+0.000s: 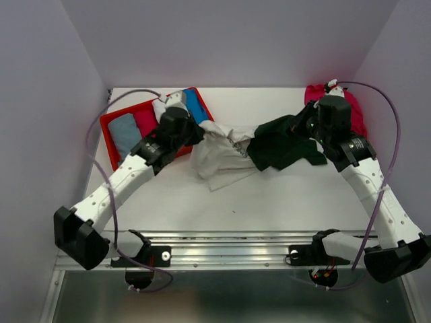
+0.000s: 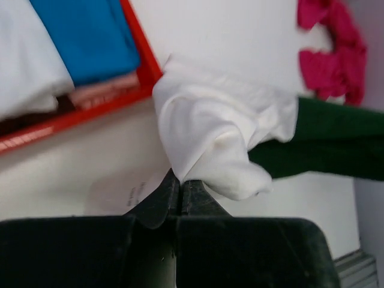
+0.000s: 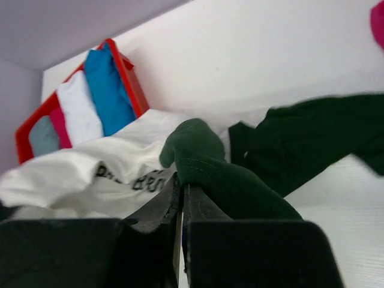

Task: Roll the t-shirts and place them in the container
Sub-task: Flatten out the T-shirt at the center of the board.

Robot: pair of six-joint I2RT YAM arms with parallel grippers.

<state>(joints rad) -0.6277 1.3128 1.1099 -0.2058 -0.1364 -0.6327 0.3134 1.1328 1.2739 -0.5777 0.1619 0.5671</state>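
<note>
A cream-white t-shirt (image 1: 219,158) with dark green sleeves (image 1: 283,149) hangs between my grippers above the table. My left gripper (image 1: 199,134) is shut on a fold of its white cloth (image 2: 222,132), pinched at the jaw tips (image 2: 180,183). At the other end my right gripper (image 1: 297,128) is shut on the green sleeve edge (image 3: 210,165), jaws pressed together (image 3: 182,186). Dark print shows on the white chest (image 3: 120,177). A magenta-pink t-shirt (image 1: 355,111) lies bunched at the back right corner, also seen in the left wrist view (image 2: 333,51).
A red tray (image 1: 106,124) at the back left holds folded blue, pink, white and grey cloths, right beside my left gripper; its rim (image 2: 141,57) runs close to the held cloth. Walls close in on both sides and the back. A metal rail (image 1: 222,252) runs along the near edge.
</note>
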